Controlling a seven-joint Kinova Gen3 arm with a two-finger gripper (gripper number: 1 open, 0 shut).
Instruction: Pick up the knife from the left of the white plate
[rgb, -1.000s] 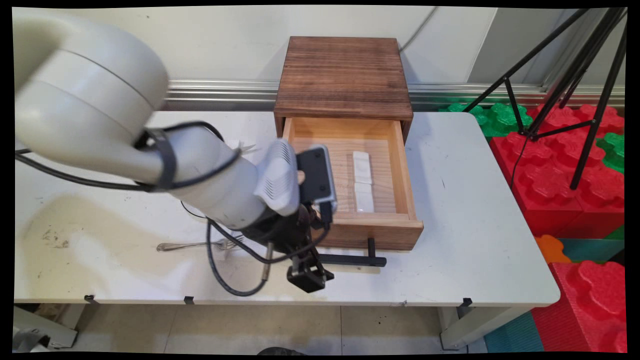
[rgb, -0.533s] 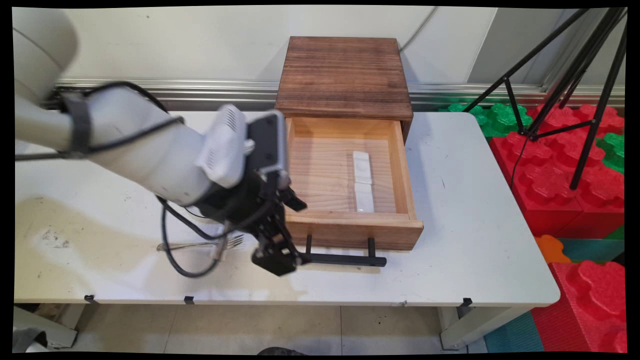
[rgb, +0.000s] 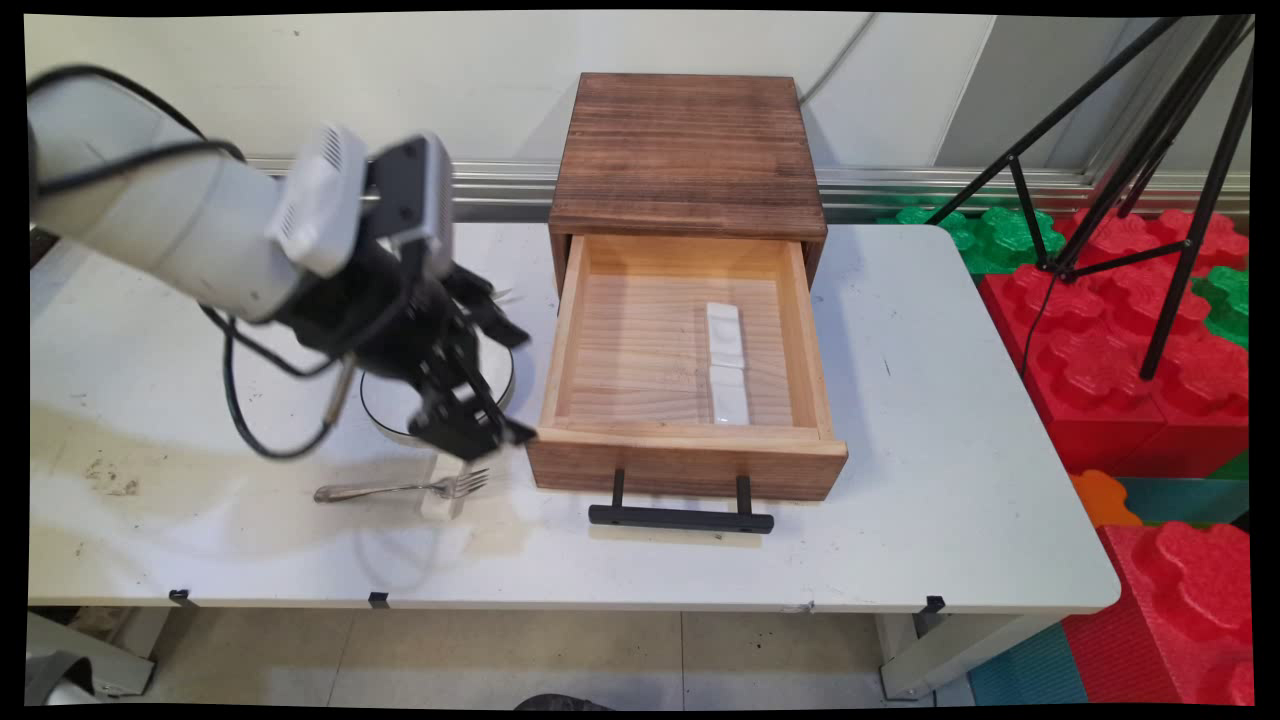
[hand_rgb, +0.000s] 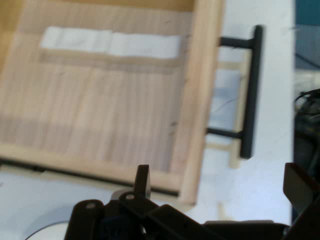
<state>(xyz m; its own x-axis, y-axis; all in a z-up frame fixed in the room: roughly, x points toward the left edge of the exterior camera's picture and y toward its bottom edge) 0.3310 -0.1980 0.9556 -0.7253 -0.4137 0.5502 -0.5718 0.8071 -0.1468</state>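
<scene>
My black gripper (rgb: 520, 388) hangs open and empty above the table, just left of the open wooden drawer (rgb: 684, 458). A white plate with a dark rim (rgb: 385, 405) lies partly hidden under it. In the hand view the fingers (hand_rgb: 142, 180) stand wide apart, with the drawer's corner (hand_rgb: 192, 165) between them. A white two-part piece (rgb: 726, 362) lies on the drawer's floor, seen in the hand view as the white piece (hand_rgb: 110, 42). The black bar handle (rgb: 680, 517) on the drawer's front is free; the hand view shows the handle (hand_rgb: 250, 95) too. A metal fork (rgb: 400, 490) lies below the gripper.
The dark wooden cabinet (rgb: 688, 150) stands at the table's back. A small white block (rgb: 440, 497) sits under the fork's tines. Red and green foam blocks (rgb: 1130, 340) and a black tripod (rgb: 1150, 150) stand off the table's right edge.
The gripper has moved away from the handle's left end, up and to the left, over the plate. The drawer stays open where it was.
</scene>
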